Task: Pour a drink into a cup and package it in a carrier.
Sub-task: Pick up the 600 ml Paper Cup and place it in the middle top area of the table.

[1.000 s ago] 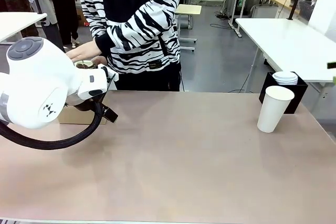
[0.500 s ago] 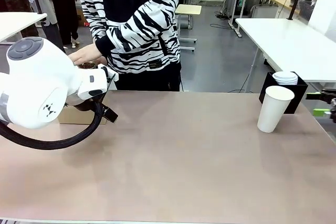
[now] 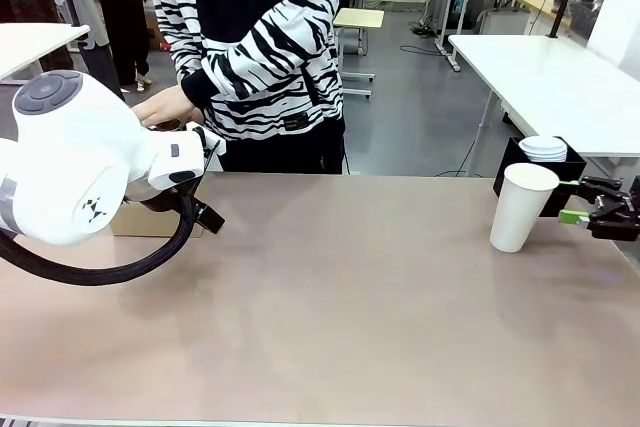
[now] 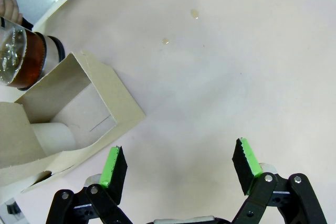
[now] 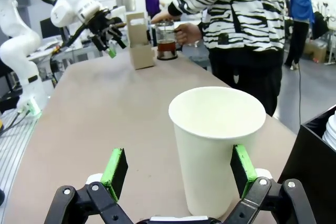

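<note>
Two grippers are on record, both spread wide and both with nothing held. In the right wrist view the right gripper (image 5: 179, 165) rises from the bottom edge with its green pads (image 5: 118, 165) far apart, and the cup (image 5: 218, 150), white and open-topped, stands upright just beyond them, right of centre in the frame. The front view supplies what that view cannot settle: at the right edge the same gripper (image 3: 575, 201) sits just beside the cup (image 3: 522, 207) with a narrow gap showing, so there is no contact. Behind the cup stands a black box (image 3: 540, 179) carrying a stack of white lids (image 3: 545, 148). In the left wrist view the left gripper (image 4: 179, 163) hangs above bare table (image 4: 236, 66) at the bottom of the frame, jaws fully parted, with the carrier (image 4: 79, 114) at lower left close to its left-hand pad; whether they touch cannot be told. That view looks down into the carrier's open cardboard pocket and shows a white rounded form beneath its flap, identity unclear, plus two small spots (image 4: 195, 13) on the table at upper centre. The drink (image 4: 32, 59) shows reddish-brown through a glass jug at the upper left edge, just beyond the carrier. Farther off, the right wrist view gives the side-on arrangement at upper centre: carrier (image 5: 139, 43) with its tall handle panel upright, the jug (image 5: 166, 40) beside it on the table, and a person's hand (image 5: 186, 32) on the jug's handle.
</note>
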